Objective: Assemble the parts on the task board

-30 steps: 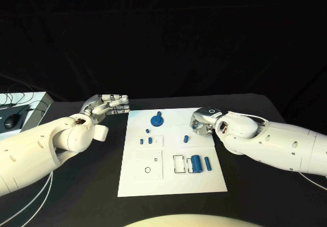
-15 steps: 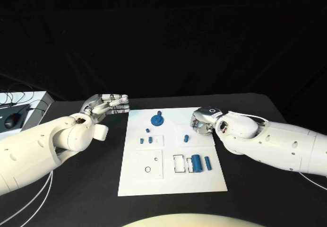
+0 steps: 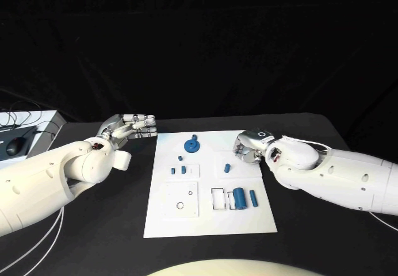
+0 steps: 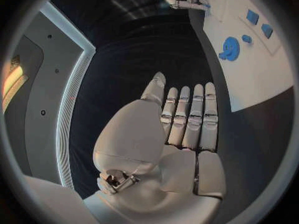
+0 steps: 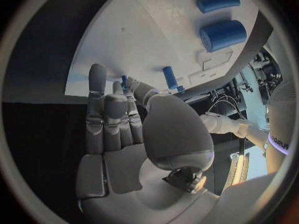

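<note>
The white task board [image 3: 211, 221] lies in the middle of the black table. On it are a blue gear [image 3: 191, 145], several small blue pegs [image 3: 178, 170], a lone peg [image 3: 226, 168], a thick blue cylinder [image 3: 238, 198] and a slim peg [image 3: 253, 198]. My left hand [image 3: 133, 127] hovers off the board's far left corner, fingers straight and side by side, holding nothing [image 4: 187, 119]; the gear [image 4: 229, 49] lies ahead of it. My right hand [image 3: 247, 147] is at the board's right edge near the lone peg [image 5: 169, 77], fingers curled and empty [image 5: 115, 119].
A grey box with a mouse and cables [image 3: 18, 138] sits at the table's far left edge. White cables [image 3: 33, 247] run along the left arm. Black table surface surrounds the board on all sides.
My right hand has drifted slightly up and to the right beside the board. The left hand and the parts have not moved.
</note>
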`<state>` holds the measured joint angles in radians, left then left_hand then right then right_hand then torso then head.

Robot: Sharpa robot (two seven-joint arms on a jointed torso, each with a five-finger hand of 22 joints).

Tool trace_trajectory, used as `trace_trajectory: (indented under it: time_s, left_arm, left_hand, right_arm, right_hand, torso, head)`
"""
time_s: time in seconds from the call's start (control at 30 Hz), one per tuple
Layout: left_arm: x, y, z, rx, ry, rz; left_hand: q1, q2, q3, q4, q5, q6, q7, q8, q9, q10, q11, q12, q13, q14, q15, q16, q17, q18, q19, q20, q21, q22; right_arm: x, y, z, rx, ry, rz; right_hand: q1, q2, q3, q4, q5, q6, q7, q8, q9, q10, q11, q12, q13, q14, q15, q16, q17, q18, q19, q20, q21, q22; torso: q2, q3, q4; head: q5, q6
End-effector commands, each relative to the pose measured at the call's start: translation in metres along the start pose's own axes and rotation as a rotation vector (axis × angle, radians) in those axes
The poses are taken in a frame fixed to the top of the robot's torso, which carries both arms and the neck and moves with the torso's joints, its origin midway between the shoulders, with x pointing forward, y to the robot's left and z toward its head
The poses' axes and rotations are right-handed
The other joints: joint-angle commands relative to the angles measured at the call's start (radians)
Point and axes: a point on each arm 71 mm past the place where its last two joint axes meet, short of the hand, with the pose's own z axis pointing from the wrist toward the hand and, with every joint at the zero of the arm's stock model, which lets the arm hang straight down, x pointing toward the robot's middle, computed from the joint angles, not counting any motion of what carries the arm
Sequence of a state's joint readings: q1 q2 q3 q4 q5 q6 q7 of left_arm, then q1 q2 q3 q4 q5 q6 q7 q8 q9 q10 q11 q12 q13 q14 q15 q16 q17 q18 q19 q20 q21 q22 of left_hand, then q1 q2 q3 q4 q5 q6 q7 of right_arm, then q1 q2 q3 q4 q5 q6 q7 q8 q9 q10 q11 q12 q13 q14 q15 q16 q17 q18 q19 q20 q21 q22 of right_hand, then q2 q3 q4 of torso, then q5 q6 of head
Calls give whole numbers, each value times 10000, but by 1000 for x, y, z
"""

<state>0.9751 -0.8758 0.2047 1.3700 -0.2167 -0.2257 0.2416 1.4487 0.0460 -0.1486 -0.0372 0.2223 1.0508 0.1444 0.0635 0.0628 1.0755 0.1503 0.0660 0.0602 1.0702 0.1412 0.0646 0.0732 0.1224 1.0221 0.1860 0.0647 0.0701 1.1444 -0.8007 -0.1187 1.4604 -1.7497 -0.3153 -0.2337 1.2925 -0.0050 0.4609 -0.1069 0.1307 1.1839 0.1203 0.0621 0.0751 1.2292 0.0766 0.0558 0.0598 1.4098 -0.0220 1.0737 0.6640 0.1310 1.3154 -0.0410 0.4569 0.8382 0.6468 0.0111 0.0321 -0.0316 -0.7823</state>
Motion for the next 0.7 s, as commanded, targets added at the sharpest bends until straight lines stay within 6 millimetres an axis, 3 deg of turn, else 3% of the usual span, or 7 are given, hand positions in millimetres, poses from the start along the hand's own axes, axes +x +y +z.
trace_trajectory:
  time_s: [0.03, 0.37, 0.7]
  left_arm:
    - [1, 0, 0, 25, 77, -54]
    - [-2, 1, 1, 9, -18, -34]
    - [3, 1, 3, 47, 26, -74]
  left_hand:
    - [-30, 45, 29, -24, -38, -31, 91, -12, -12, -87, 16, -23, -12, 15, 8, -28, 6, -20, 35, 9, 26, -15]
    - [-64, 10, 54, -29, -39, -99, 111, -12, -12, -142, 35, -19, -12, -4, 18, -28, 7, -18, 22, 17, 25, -16]
    - [-82, 3, 69, -25, -41, -97, 111, -9, -11, -144, 35, -18, -12, -4, 18, -26, 9, -15, 18, 21, 26, -15]
  right_arm:
    - [-11, 0, -3, -117, -747, 398]
    - [-35, 4, -16, -382, -1183, 1599]
    - [-41, 48, -29, -1821, -1388, 2996]
  right_hand:
    - [163, 80, 24, 56, -14, 69, -23, 37, 5, 168, -132, 33, 7, 20, -60, -2, 11, 169, 112, 10, -81, 86]
    - [219, 116, -30, 86, -31, 32, -10, 34, 1, 128, -111, 38, 10, 22, -47, -4, 65, 176, 238, 21, -458, 545]
    - [241, 167, -84, 27, 21, -11, 26, 33, -2, 67, -94, 32, 6, 19, -32, -8, 71, 192, 284, 39, -677, 786]
  torso:
    - [-10, 2, -7]
    - [-9, -5, -8]
    - [-23, -17, -9]
  head:
    - [30, -11]
    - [92, 3]
    - [420, 28]
